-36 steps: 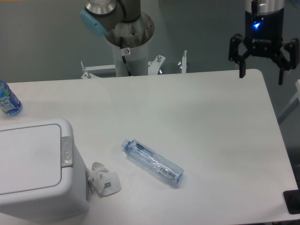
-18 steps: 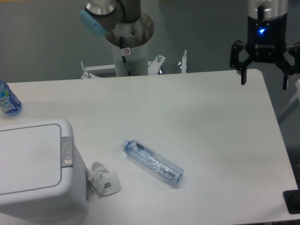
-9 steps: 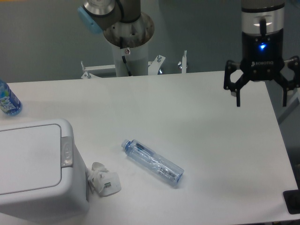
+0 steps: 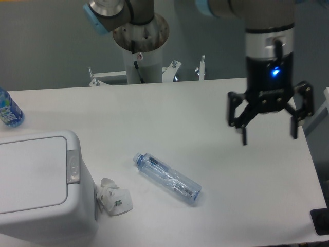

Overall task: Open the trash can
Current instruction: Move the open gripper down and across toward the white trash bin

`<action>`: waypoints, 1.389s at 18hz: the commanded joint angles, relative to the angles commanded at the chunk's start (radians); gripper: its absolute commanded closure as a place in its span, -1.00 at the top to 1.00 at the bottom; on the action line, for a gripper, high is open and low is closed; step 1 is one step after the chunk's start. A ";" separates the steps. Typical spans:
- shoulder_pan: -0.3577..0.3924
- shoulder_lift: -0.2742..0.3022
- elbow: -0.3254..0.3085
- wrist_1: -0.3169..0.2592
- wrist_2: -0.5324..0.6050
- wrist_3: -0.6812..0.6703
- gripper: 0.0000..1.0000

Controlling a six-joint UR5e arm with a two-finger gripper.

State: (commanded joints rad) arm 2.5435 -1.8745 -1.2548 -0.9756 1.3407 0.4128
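The trash can [image 4: 36, 185] is a large white boxy bin at the table's front left. Its flat lid [image 4: 31, 172] is down. A small grey push-button strip [image 4: 73, 166] sits on its right edge. My gripper [image 4: 269, 139] hangs open and empty above the right side of the table, far to the right of the bin. Its two black fingers [image 4: 243, 135] point down, wide apart.
A clear plastic bottle [image 4: 167, 178] lies on its side mid-table. A crumpled white item [image 4: 114, 197] lies beside the bin's right wall. A blue bottle [image 4: 8, 110] stands at the far left edge. The arm's base column [image 4: 140, 46] is at the back.
My gripper has moved from the table's back right corner forward and left, staying open. The bin, bottle and other items have not moved.
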 joint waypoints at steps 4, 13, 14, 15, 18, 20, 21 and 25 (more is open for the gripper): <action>-0.055 -0.008 -0.006 0.000 -0.002 -0.152 1.00; -0.094 -0.006 -0.071 -0.005 -0.169 -0.390 1.00; -0.107 -0.009 -0.074 -0.005 -0.182 -0.391 1.00; -0.115 -0.011 -0.084 -0.005 -0.195 -0.393 1.00; -0.117 -0.012 -0.097 -0.009 -0.273 -0.428 1.00; -0.117 -0.009 -0.113 -0.015 -0.284 -0.428 1.00; -0.118 -0.005 -0.132 -0.012 -0.288 -0.428 1.00; -0.132 0.014 -0.147 -0.015 -0.318 -0.433 1.00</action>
State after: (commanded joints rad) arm 2.4115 -1.8608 -1.4020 -0.9909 1.0232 -0.0199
